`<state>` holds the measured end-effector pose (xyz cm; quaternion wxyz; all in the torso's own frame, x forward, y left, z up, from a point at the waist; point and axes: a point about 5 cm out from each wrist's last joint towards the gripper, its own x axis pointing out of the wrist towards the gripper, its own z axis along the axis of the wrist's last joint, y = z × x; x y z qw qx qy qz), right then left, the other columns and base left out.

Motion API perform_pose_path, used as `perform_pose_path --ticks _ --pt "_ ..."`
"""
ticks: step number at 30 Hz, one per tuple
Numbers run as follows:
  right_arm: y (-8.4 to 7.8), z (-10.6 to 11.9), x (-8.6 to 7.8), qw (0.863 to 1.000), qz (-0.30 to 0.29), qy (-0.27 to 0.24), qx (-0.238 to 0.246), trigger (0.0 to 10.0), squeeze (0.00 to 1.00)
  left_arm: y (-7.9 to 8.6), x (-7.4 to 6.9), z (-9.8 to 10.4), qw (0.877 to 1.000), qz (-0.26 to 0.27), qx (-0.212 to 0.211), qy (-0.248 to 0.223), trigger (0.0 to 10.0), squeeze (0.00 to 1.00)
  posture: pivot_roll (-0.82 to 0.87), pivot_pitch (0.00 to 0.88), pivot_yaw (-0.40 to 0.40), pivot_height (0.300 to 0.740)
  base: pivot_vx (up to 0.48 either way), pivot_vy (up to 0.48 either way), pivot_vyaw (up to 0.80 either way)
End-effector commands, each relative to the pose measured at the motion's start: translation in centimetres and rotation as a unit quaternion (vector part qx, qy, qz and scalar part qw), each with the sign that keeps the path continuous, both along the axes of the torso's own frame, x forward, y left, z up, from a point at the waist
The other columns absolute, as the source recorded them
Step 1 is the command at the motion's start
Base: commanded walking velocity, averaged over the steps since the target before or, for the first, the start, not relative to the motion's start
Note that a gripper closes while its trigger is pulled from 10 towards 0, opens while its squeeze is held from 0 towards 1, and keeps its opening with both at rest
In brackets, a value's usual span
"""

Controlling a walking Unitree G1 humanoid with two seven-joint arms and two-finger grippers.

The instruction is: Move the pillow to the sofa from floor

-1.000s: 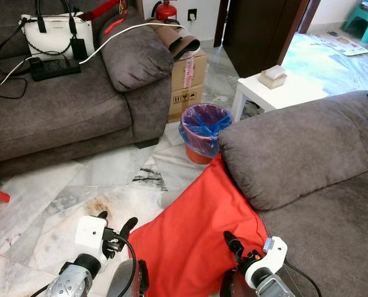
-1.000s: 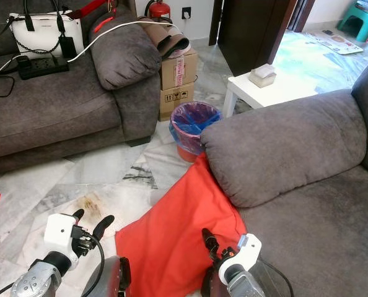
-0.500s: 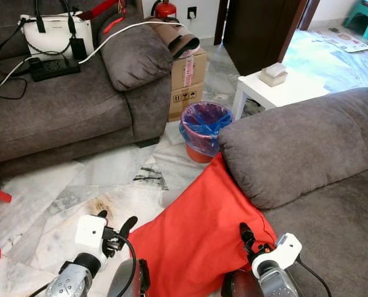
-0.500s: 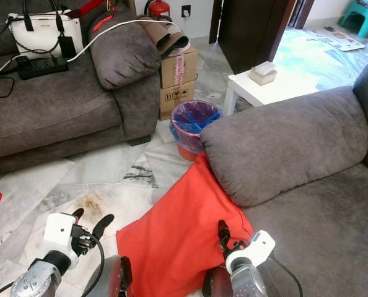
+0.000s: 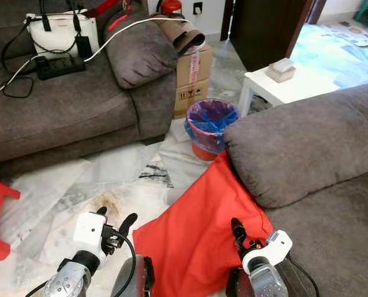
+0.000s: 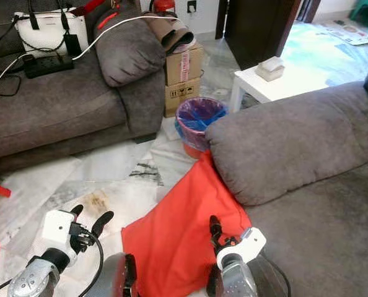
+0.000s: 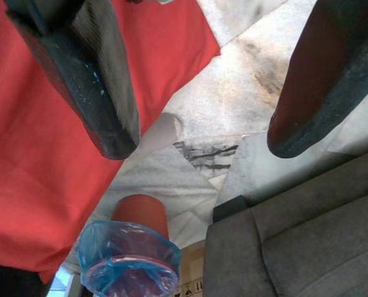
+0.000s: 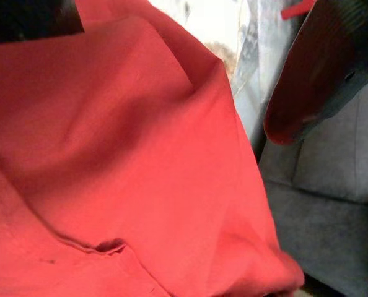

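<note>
The left end effector (image 5: 114, 221) hovers with its two black fingers spread wide over the marble floor (image 5: 60, 192), just beside the lower corner of the red pillow (image 5: 199, 238), gripping nothing. The right end effector (image 5: 241, 238) sits over the pillow's far edge, where the cloth meets the grey sofa (image 5: 308, 148); its wrist view shows the fingers (image 8: 320, 74) parted well apart with red fabric between them, though whether they press the cloth I cannot tell. The pillow itself lies on the floor, its upper corner leaning against the rounded arm of that sofa. Just beyond that corner stands an orange bin (image 5: 210, 127) lined with a blue bag (the liner folded over the rim); what is in it I cannot make out. Past the bin sits a cardboard box (image 5: 192, 77), and beside the sofa a small white counter (image 5: 277, 90) carries a tissue box (image 5: 280, 69).
</note>
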<state>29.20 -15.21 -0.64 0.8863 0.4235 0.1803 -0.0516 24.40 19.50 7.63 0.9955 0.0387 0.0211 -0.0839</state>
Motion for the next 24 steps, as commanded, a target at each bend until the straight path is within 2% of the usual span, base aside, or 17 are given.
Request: perform_pose_path --ticks 1,5,8,9,19,24 --pt "0.3 -0.2 -0.1 1.0 -0.006 0.014 -0.006 10.0 0.0 0.2 -0.2 -0.1 1.0 -0.001 0.005 0.009 10.0 0.0 0.26 0.211 0.045 0.583 0.0 0.0 0.0" --pt "-0.5 -0.3 -0.1 0.998 -0.047 0.031 0.0 10.0 0.0 0.3 -0.2 0.1 1.0 0.001 0.005 0.004 10.0 0.0 0.27 0.217 0.05 0.583 0.0 0.0 0.0" --pt "-0.7 -0.3 -0.1 0.998 -0.05 0.03 -0.005 10.0 0.0 0.4 -0.2 0.2 1.0 0.003 0.006 0.004 10.0 0.0 0.27 0.217 0.05 0.583 0.0 0.0 0.0" --pt "-0.8 -0.2 -0.1 0.998 -0.059 0.027 -0.005 0.0 0.0 0.4 -0.3 0.2 1.0 0.003 0.007 0.006 10.0 0.0 0.27 0.217 0.05 0.583 0.0 0.0 0.0" --pt "-0.9 -0.4 -0.3 0.998 -0.056 0.036 -0.009 0.0 0.0 0.5 -0.3 0.2 1.0 0.006 0.008 0.007 10.0 0.0 0.27 0.216 0.05 0.583 0.0 0.0 0.0" --pt "-0.3 -0.4 -0.2 0.999 -0.032 0.03 -0.013 0.0 0.0 0.5 -0.3 0.2 1.0 0.005 0.008 0.007 10.0 0.0 0.27 0.219 0.047 0.583 0.0 0.0 0.0"
